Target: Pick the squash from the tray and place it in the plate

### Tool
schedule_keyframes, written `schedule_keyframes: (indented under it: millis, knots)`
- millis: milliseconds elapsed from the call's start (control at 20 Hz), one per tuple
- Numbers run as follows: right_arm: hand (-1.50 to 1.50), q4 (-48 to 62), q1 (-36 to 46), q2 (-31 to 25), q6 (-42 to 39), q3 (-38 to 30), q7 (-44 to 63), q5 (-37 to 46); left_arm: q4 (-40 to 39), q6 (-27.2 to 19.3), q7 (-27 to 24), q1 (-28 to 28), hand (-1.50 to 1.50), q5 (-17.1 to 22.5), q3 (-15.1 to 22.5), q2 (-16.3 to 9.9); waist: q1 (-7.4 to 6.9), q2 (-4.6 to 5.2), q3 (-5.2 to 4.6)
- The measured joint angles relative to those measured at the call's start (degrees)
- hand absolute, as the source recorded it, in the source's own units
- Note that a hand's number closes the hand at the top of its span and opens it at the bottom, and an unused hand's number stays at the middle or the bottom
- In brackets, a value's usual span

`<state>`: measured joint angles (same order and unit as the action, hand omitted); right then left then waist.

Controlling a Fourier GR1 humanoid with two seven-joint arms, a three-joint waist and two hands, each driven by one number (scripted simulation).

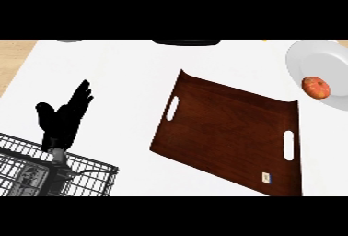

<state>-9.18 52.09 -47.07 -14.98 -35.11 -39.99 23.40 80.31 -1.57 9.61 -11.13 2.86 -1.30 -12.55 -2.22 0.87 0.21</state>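
A dark brown wooden tray [231, 133] lay tilted across the white counter [122, 69], with a slot handle cut near each of its short ends and a small label near its lower right corner. Nothing rested on its bare surface. To the upper right of the tray, a white plate [319, 57] sat partly cut off by the edge of the view, and the squash [316, 87], a small round orange-red thing, lay on the plate near its lower left rim, clear of the tray. Well to the left of the tray, the left hand [62, 117] stood with its fingers straight and released, pointing up and holding nothing. Below that hand, left of the tray's lower corner, was a black wire basket [41, 170]. The right hand did not show.
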Motion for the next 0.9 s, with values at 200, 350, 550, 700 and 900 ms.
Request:
schedule_keyframes:
  millis: [200,350,550,700,900]
  knots:
    - [-1.50,2.5,0.8,-2.2,-8.2,-1.8,4.4,-2.4,-0.2,0.3,-0.4,-0.1,0.00,0.0,-0.4,-0.3,-0.09,0.10,0.00]
    - [-1.50,2.6,-1.0,-3.6,-11.9,-2.5,4.5,-3.3,0.9,1.2,-0.4,0.4,0.00,0.7,-0.7,-0.8,-0.35,0.22,0.05]
    - [-1.50,1.5,-3.1,-4.2,-12.7,-3.0,4.1,-4.3,0.0,1.1,-1.2,0.0,0.00,0.4,-1.0,-0.5,-0.37,0.35,0.15]
    - [-1.50,1.0,-4.6,-4.9,-12.8,-3.5,3.7,-4.9,0.0,0.4,-0.8,-0.6,0.00,0.1,-0.7,0.2,-0.54,0.50,0.18]
    - [-1.50,0.3,-6.5,-5.8,-12.7,-3.7,3.2,-5.2,-0.8,0.3,-0.6,-1.5,0.00,-0.3,-0.7,0.3,-0.62,0.69,0.24]
